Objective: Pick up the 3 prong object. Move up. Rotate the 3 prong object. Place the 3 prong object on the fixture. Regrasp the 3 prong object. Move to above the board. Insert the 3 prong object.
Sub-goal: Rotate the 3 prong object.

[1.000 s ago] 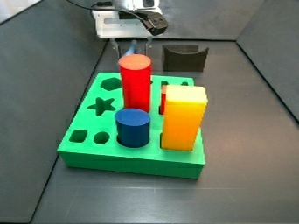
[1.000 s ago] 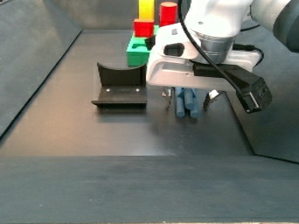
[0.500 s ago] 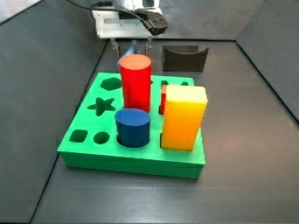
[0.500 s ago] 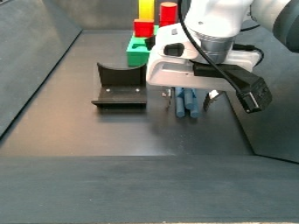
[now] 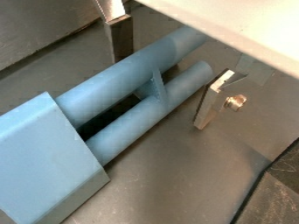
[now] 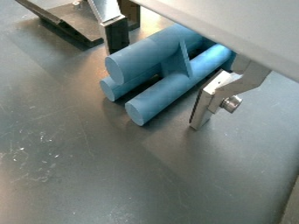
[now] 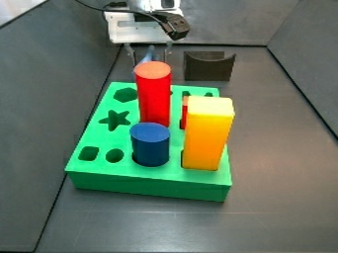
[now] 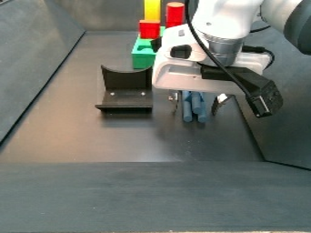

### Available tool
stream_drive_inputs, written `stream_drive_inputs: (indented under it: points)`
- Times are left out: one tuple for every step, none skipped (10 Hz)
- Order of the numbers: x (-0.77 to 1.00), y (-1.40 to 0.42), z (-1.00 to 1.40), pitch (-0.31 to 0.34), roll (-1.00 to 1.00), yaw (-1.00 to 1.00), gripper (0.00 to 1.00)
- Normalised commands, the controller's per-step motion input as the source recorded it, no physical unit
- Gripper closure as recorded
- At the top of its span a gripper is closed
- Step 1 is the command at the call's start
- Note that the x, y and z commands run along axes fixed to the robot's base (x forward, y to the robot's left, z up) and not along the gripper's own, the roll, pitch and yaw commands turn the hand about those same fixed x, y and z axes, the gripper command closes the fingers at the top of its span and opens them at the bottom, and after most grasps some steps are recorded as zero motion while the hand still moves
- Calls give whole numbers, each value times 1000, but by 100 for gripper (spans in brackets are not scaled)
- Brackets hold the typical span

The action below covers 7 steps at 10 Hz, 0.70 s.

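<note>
The gripper (image 6: 163, 74) is straddling the 3 prong object (image 6: 158, 66) on the floor, fingers (image 6: 215, 99) flanking it, apparently not yet clamped, lining up the pick beside the fixture (image 8: 124, 89).

No readable text, labels or numbers appear anywhere (all surfaces plain).

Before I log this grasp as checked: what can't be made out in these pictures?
- Pad contact: in both wrist views the fingers straddle the 3 prong object; they are open, not squeezing it.
- Gripper in a side view: the red cylinder covers it.
</note>
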Motion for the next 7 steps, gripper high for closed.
stream_drive_inputs:
  points:
    - [32, -1, -180, 0, 182, -3, 0]
    - [32, -1, -180, 0, 182, -3, 0]
    - [32, -1, -180, 0, 182, -3, 0]
    - [32, -1, -180, 0, 182, -3, 0]
    - [32, -1, -180, 0, 182, -3, 0]
    - [32, -1, -180, 0, 182, -3, 0]
    - [31, -1, -180, 0, 182, -3, 0]
